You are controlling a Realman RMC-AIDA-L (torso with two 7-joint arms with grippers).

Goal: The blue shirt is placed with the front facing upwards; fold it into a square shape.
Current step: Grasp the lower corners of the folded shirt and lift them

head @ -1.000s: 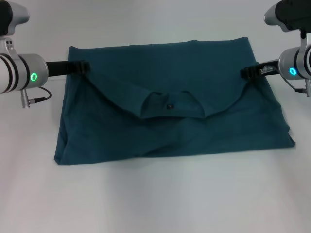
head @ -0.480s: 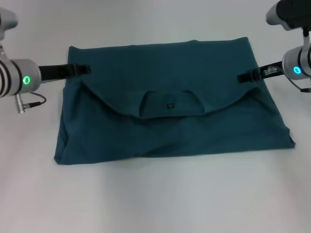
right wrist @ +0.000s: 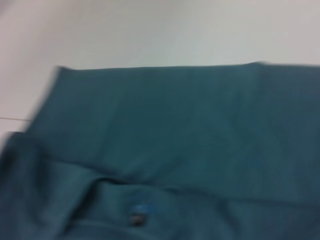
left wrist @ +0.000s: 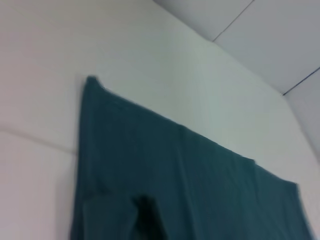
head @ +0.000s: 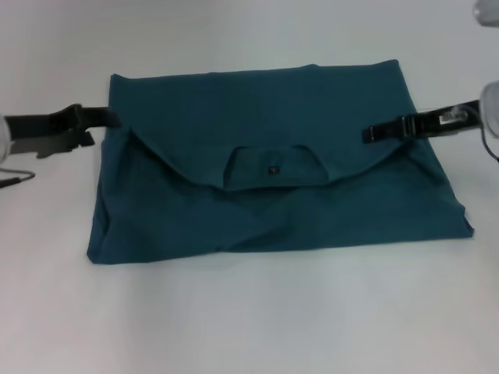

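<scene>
The blue shirt (head: 273, 167) lies flat on the white tabletop (head: 257, 312), folded into a wide rectangle that spans most of the middle of the head view. Its upper part is turned down over the rest, so the neckline (head: 273, 167) sits near the center with a small dark label (head: 273, 170) showing inside it. The folded-over layer ends in a curved edge that sweeps from each side down toward the neck opening. The near edge of the cloth runs slightly uneven, and the lower right corner pokes out a little past the rest. No lettering shows on the visible surface.

The left gripper (head: 109, 118) is at the shirt's left edge, level with the top of the folded-over layer. Its dark fingers point inward and their tips are above the cloth border; they are partly open and not pinching the fabric.

The right gripper (head: 373, 134) reaches in from the right side and lies over the shirt, its tip in the air above the folded layer near the right end of the curved edge. Its fingers look thin and are open, with no cloth between them.

The left wrist view shows one corner of the shirt (left wrist: 165, 180) against the pale tabletop. The right wrist view looks across the shirt (right wrist: 190, 130) with the label (right wrist: 136, 218) at the bottom of that picture.
</scene>
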